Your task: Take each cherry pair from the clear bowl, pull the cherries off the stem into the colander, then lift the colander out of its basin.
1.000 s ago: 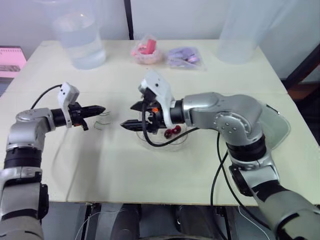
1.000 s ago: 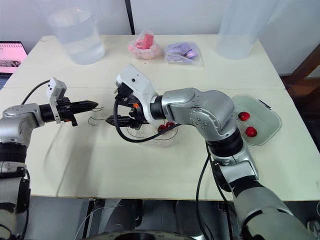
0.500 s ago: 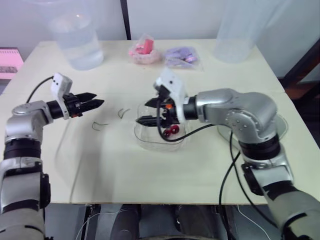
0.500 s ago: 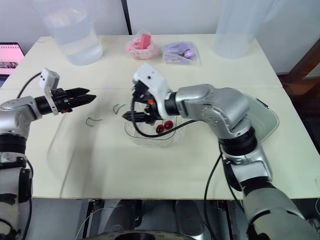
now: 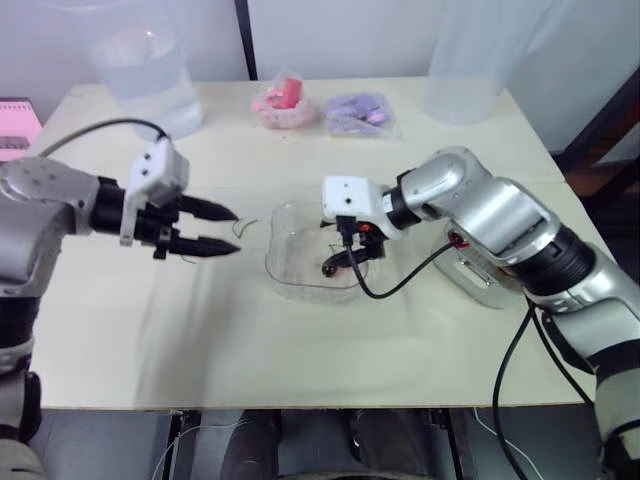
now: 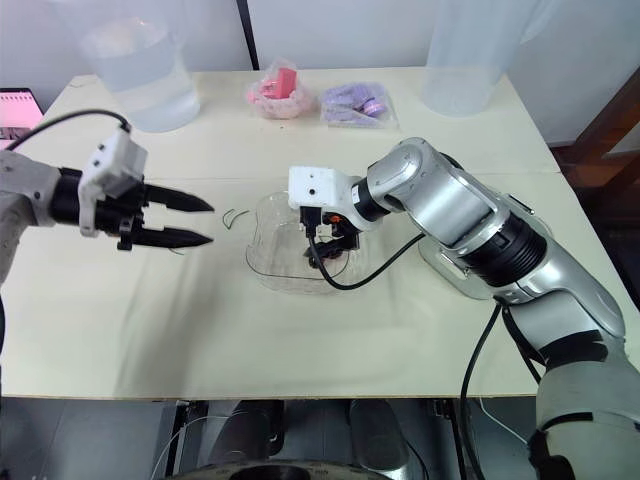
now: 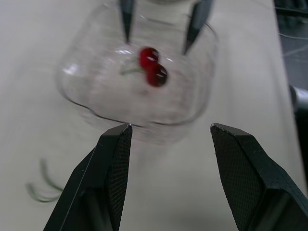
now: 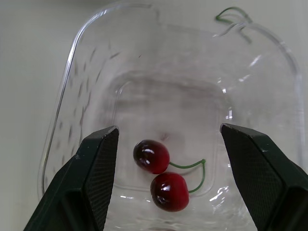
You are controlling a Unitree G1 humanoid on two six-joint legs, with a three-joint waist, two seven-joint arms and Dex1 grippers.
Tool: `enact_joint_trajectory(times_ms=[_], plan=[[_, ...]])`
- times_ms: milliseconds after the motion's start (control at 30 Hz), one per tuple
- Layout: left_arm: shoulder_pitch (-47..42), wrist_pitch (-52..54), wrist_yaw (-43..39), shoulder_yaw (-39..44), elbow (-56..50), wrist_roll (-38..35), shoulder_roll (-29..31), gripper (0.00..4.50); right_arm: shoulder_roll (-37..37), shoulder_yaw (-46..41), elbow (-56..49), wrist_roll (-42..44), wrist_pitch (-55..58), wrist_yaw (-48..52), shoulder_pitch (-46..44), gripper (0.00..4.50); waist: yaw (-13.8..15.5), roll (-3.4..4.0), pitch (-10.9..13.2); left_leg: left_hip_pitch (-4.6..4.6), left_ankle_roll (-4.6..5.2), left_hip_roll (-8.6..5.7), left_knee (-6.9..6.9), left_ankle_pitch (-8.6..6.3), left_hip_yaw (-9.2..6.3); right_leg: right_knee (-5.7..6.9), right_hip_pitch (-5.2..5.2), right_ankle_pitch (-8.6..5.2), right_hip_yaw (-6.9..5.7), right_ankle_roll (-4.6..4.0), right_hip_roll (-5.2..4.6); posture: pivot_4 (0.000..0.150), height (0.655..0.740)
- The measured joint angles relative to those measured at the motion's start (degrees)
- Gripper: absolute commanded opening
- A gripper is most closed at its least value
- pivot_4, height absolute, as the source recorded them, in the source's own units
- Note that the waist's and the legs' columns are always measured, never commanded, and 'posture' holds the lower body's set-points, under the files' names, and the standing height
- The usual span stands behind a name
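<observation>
- Right gripper slants down over the clear bowl, jaws spread wide and holding nothing.
- Its two fingers are still above the cherry pair, not touching it. This looks like the line-up for a pinch on the fruit or stem.
- Left gripper is also spread and empty. It hovers well above the table, tips aimed at the bowl's near-left wall.
- Likely reason: it waits close by to take the other end of the pair once the pair is lifted, so the two arms can pull fruit from stem.
- Clear bowl contents: one pair only, two dark red cherries touching each other and joined by a curved green stem. They lie on the bowl floor toward the right gripper's side, with nothing else inside.
- Loose green stems lie on the table just outside the bowl, between it and the left gripper, with no fruit on them.
- Pale basin peeks out under the right forearm, on the robot's right of the bowl and near it. The colander inside is partly hidden by the arm; a red cherry in it shows beside the forearm.
- Judged stage: last pair in the bowl not yet picked, colander not yet lifted.
- Far edge of the table: clear water container, pink bagged item, purple bag, all well apart from the work.
</observation>
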Motion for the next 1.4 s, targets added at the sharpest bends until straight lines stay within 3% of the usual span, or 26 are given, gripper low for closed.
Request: enact_joint_trajectory(times_ms=[100,167,533,967,1133,1400], plan=[[-0.37,0.49,-0.63,-0.91,-1.81,-0.5,0.18,2.79,3.76,2.52,3.7,-3.56,-3.19,3.04,-0.85,2.8,0.21,0.0,0.0,-0.01,0.0,0.0,0.02,0.0,0.0,0.0,0.0,0.0,0.0,0.0,-0.01,0.15,0.7348],[-0.98,0.84,-0.53,-0.87,-2.63,-0.83,0.18,2.79,5.1,3.87,5.99,-5.65,-5.13,4.3,-0.91,1.79,0.24,0.0,0.0,-0.02,-0.01,-0.01,0.03,0.0,0.01,-0.01,0.0,0.0,0.0,0.0,-0.03,0.15,0.7348],[0.39,2.36,0.55,-0.09,-4.97,-3.71,0.19,2.79,7.59,6.11,16.34,-16.85,-17.52,14.08,-2.25,1.79,0.06,0.0,0.0,0.0,-0.05,0.0,0.03,0.03,0.0,0.0,0.0,0.0,-0.01,0.0,0.0,0.15,0.7348],[2.88,1.11,2.06,1.71,-4.95,-5.55,-0.83,2.79,12.62,6.11,23.75,-26.25,-24.98,16.6,-3.21,1.79,0.24,0.0,0.0,-0.01,-0.15,-0.01,0.04,0.08,-0.01,0.0,0.01,0.0,-0.01,0.0,-0.02,0.15,0.7348],[0.13,2.03,3.89,1.71,-4.96,-6.5,-1.6,2.79,13.97,5.9,23.99,-27.53,-25.28,17.38,-3.11,0.54,0.14,0.0,0.0,-0.01,-0.18,-0.01,0.03,0.1,-0.01,0.01,0.01,0.0,-0.01,0.0,-0.01,0.15,0.7348],[-0.55,3.4,5.24,1.6,-4.27,-6.94,-1.93,2.79,16.14,2.49,23.71,-27.24,-25.19,16.66,-3.29,0.51,-0.03,0.0,0.0,0.0,-0.22,-0.01,0.03,0.13,-0.02,0.02,0.01,0.0,-0.01,0.0,0.0,0.15,0.7348]])
